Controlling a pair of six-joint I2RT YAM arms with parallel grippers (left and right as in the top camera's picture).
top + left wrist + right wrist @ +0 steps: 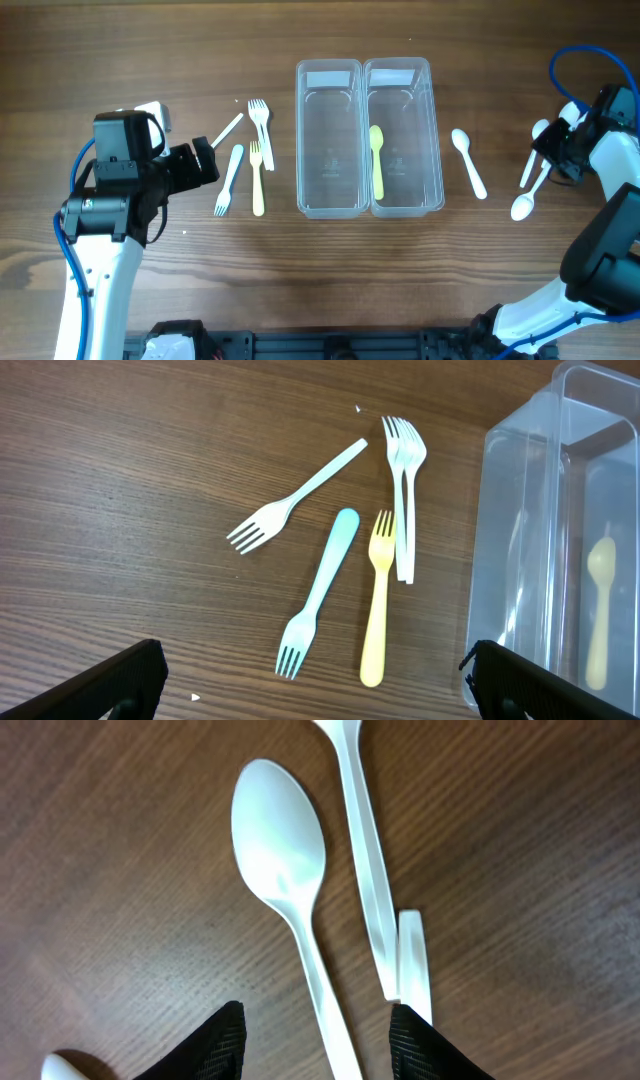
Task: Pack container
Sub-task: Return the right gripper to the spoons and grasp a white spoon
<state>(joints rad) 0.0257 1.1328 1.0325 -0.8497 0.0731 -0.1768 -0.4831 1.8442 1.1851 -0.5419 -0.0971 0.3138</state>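
Two clear containers stand side by side mid-table, the left one (pixel 328 137) empty and the right one (pixel 405 137) holding a yellow spoon (pixel 377 160). Left of them lie a white fork (pixel 226 131), a light blue fork (pixel 229 180), a yellow fork (pixel 257 178) and stacked white forks (pixel 262 130). My left gripper (pixel 205 160) is open and empty beside the forks (pixel 320 590). My right gripper (pixel 556 160) is open low over white spoons. One spoon's (pixel 285 860) handle runs between its fingers (pixel 315 1045), which do not touch it.
A lone white spoon (pixel 468 162) lies right of the containers. Two more white handles (pixel 365 870) lie beside the right gripper's right finger, and another spoon's tip (pixel 65 1068) shows at the lower left. The left container's wall (pixel 560 530) is well away from my left gripper's right finger.
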